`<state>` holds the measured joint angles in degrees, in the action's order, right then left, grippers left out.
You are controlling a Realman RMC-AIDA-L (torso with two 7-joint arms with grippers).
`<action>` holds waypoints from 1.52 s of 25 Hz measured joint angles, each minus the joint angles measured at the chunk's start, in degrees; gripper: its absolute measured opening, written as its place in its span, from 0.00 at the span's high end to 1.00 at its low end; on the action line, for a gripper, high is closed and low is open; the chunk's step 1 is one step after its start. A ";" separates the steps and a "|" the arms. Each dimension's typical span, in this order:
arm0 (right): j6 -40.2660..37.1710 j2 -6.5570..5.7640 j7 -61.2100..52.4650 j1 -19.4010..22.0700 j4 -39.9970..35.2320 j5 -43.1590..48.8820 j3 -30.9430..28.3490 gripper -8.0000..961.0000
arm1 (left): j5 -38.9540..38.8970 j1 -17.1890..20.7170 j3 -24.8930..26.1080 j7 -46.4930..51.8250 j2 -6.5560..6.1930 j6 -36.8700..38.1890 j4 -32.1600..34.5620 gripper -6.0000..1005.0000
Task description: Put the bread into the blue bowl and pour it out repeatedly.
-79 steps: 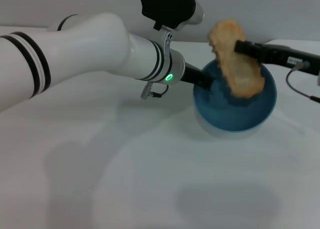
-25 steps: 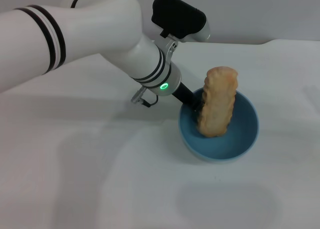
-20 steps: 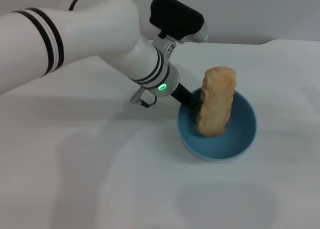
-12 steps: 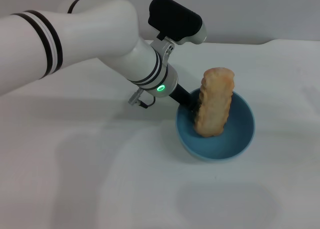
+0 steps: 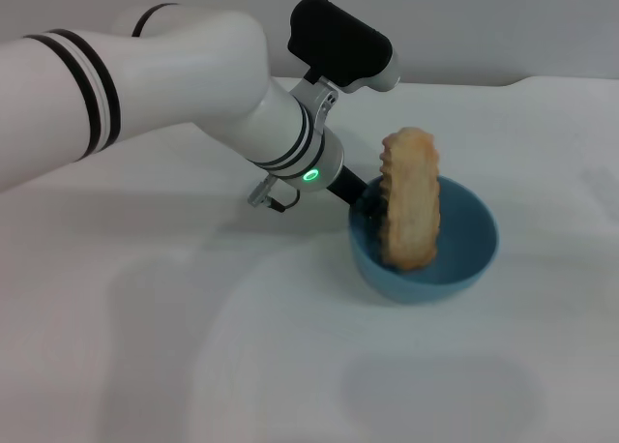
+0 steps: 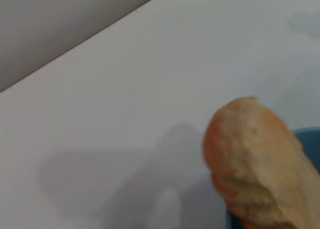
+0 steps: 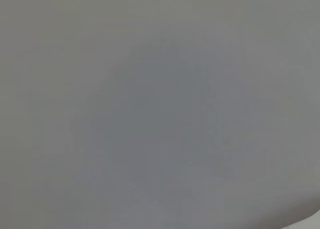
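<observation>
The blue bowl (image 5: 464,259) sits right of the table's centre in the head view. The bread (image 5: 409,211) stands on end inside it, its top well above the rim, leaning against the bowl's left side. My left gripper (image 5: 366,199) reaches in from the left, and its black fingers are barely open at the bowl's left rim. The left wrist view shows the bread's orange-tan top (image 6: 255,164) close up and a sliver of the bowl (image 6: 311,139). My right gripper is out of view; its wrist view shows only plain grey.
The white table (image 5: 290,366) spreads all round the bowl. My left arm (image 5: 174,85) spans the back left of the table. The table's back edge (image 5: 503,81) meets a grey wall.
The right gripper, which held the bread over the bowl, has left the view and the bread stands in the bowl. The left gripper has shifted the bowl slightly left and set it level.
</observation>
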<state>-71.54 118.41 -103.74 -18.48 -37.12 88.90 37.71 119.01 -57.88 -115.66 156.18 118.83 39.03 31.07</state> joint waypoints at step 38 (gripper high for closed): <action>2.84 -0.14 3.90 -0.37 1.53 0.05 0.35 0.63 | 8.22 3.44 9.94 0.41 -0.92 -4.06 4.11 0.26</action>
<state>-68.70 118.26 -99.84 -18.85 -35.59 88.95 38.05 127.24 -54.44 -105.71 156.58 117.91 34.97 35.17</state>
